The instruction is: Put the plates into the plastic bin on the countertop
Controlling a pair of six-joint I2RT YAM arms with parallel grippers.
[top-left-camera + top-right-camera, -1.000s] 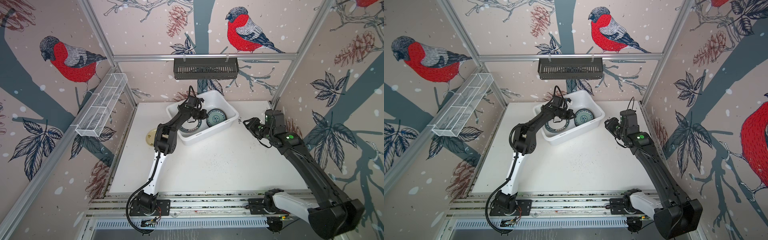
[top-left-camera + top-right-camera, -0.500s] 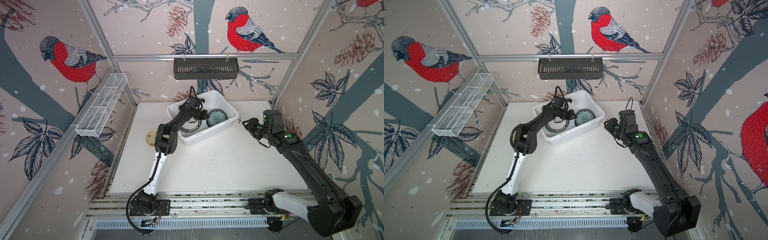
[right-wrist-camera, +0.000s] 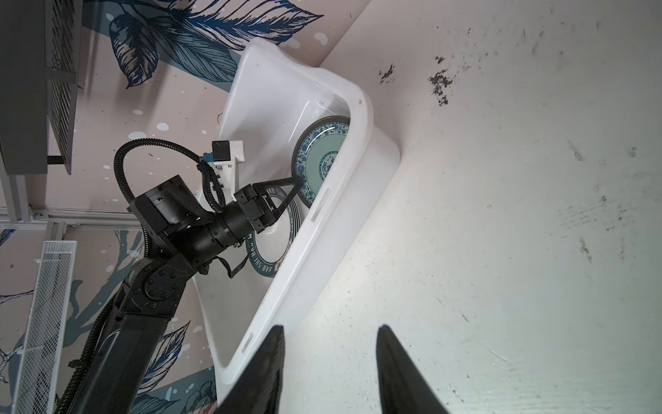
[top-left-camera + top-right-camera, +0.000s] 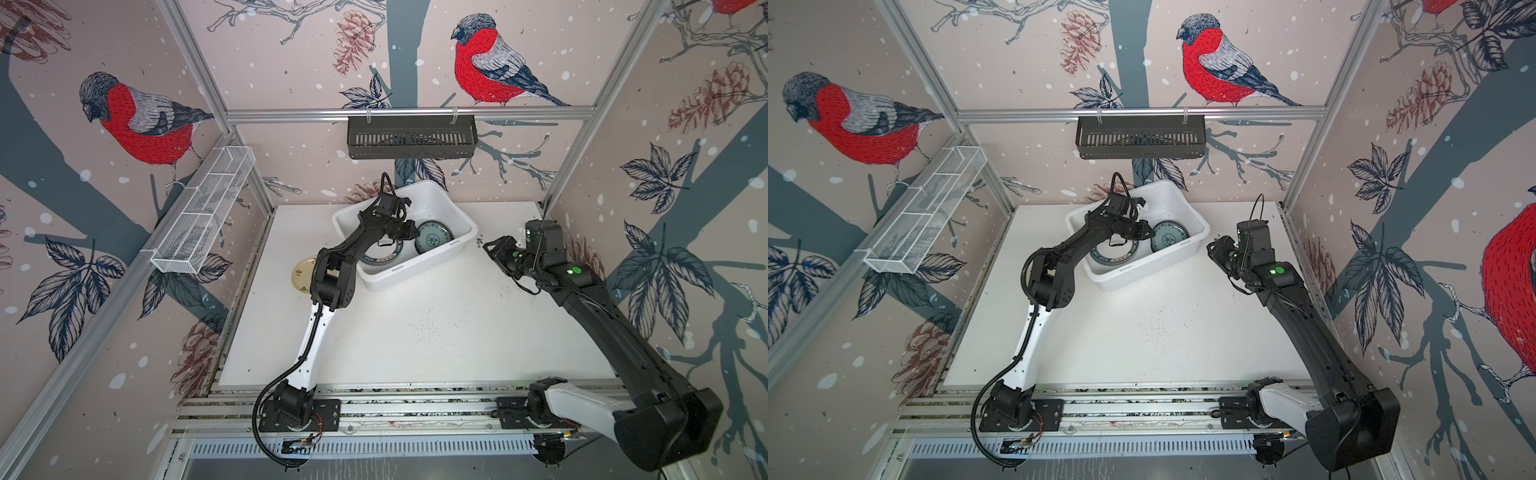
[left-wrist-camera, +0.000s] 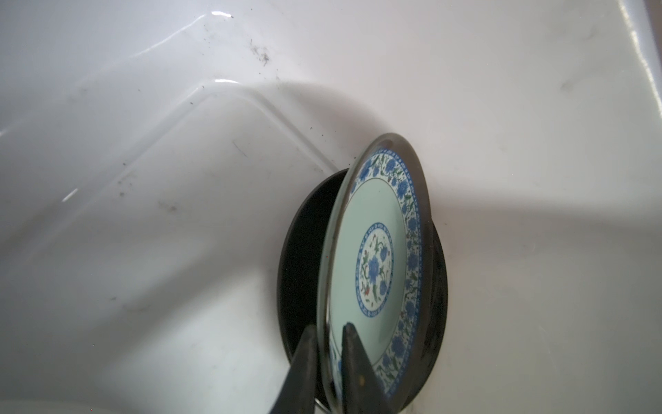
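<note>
Round teal floral plate (image 5: 372, 265) is straddled at its rim, inside the white rectangular plastic bin (image 4: 419, 272), by the left gripper (image 5: 329, 326), grip unclear; the right gripper (image 3: 330, 328) is held open.

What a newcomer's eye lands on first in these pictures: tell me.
The left gripper reaches into the plastic bin, its fingers either side of the rim of the teal floral plate, which stands tilted over the glossy black plate. One pale yellow plate lies outside the bin on the countertop, beside the left arm. The right gripper hangs open over the countertop near the bin.
</note>
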